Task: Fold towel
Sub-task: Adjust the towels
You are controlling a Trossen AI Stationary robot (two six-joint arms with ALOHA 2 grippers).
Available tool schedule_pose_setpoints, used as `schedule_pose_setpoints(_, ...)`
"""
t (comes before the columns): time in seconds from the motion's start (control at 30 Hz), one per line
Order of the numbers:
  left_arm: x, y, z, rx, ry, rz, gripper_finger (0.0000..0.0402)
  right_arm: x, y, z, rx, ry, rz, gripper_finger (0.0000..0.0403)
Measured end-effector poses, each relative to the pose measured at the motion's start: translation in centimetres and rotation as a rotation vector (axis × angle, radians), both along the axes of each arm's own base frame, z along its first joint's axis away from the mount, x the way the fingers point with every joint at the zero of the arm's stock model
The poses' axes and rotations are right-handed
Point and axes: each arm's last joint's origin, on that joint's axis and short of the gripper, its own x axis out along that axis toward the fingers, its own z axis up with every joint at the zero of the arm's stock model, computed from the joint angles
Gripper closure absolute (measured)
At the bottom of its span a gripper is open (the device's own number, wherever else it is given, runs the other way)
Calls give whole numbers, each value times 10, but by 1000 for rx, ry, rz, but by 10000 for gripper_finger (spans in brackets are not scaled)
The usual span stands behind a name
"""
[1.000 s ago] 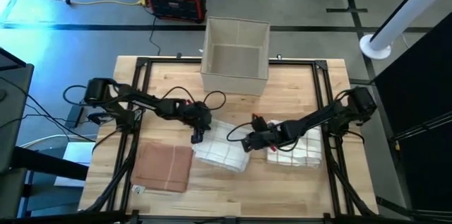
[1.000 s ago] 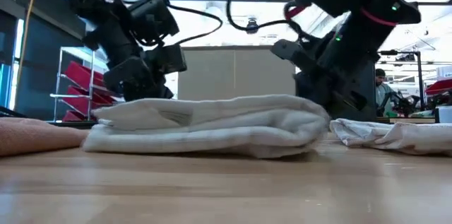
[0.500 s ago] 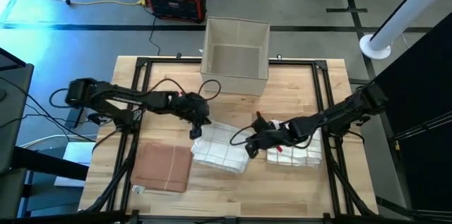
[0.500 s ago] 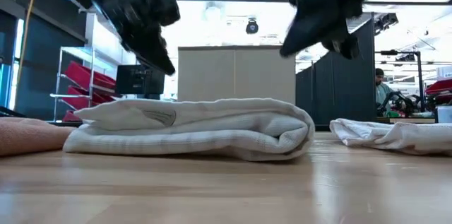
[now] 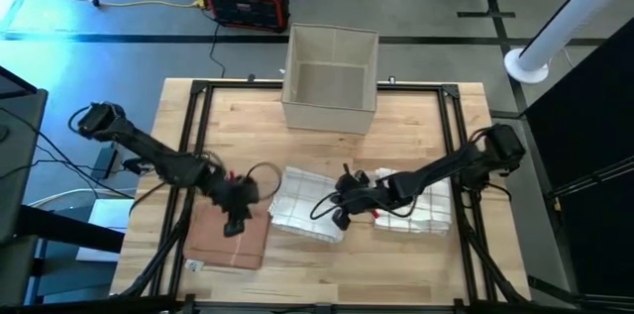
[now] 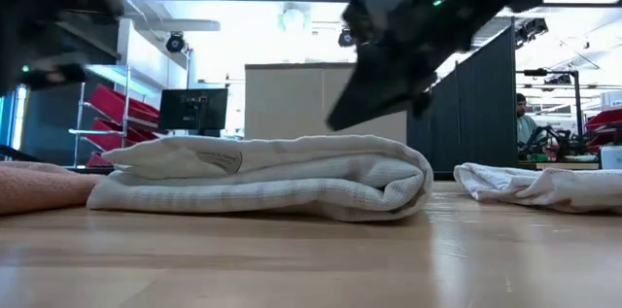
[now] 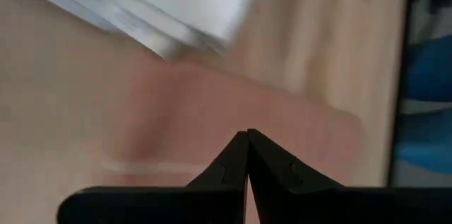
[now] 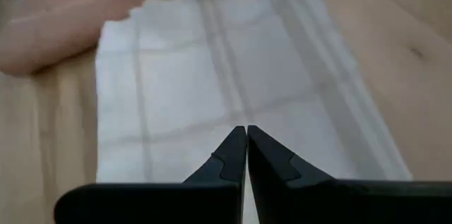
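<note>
Folded white towel (image 5: 309, 213) lies flat at mid-surface (image 5: 416, 116), with a pink towel (image 5: 226, 237) at its 9 o'clock and another folded white towel (image 5: 416, 207) at its 3 o'clock. Right gripper (image 5: 342, 217) hovers over its 3 o'clock edge, fingers (image 8: 233, 155) closed, empty; left gripper (image 5: 236, 223) above the pink towel, fingers (image 7: 233, 159) closed, empty.

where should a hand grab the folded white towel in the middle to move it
Grip the folded white towel at its rounded fold edge, the side facing the right hand. The layers join there, so they should lift together; the opposite edge shows loose layers that would likely splay.
</note>
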Motion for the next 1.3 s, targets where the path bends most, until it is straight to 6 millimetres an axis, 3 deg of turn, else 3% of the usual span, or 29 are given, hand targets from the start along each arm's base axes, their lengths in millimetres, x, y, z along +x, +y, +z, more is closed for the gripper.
schedule_pose_setpoints(0.17,-18,-15,-19,21,23,116,402,12,-12,-27,14,26,-15,403)
schedule_pose_setpoints(0.3,-31,-13,-40,70,74,203,402,12,-5,-42,78,80,62,403)
schedule_pose_setpoints(0.43,-39,-6,-56,89,100,272,402,5,14,-43,106,127,220,403)
schedule_pose_setpoints(0.57,-41,0,-66,93,70,345,402,-5,22,-40,85,206,268,403)
schedule_pose_setpoints(0.83,-36,19,-76,184,-2,481,402,-7,10,-36,-18,241,375,403)
schedule_pose_setpoints(1.0,-25,28,-74,210,-54,436,402,-3,2,-32,-69,264,491,403)
schedule_pose_setpoints(1.17,-17,25,-69,109,-46,297,402,-4,-4,-13,-11,305,452,403)
schedule_pose_setpoints(1.3,-7,18,-44,59,-82,217,402,-14,-1,37,65,254,382,403)
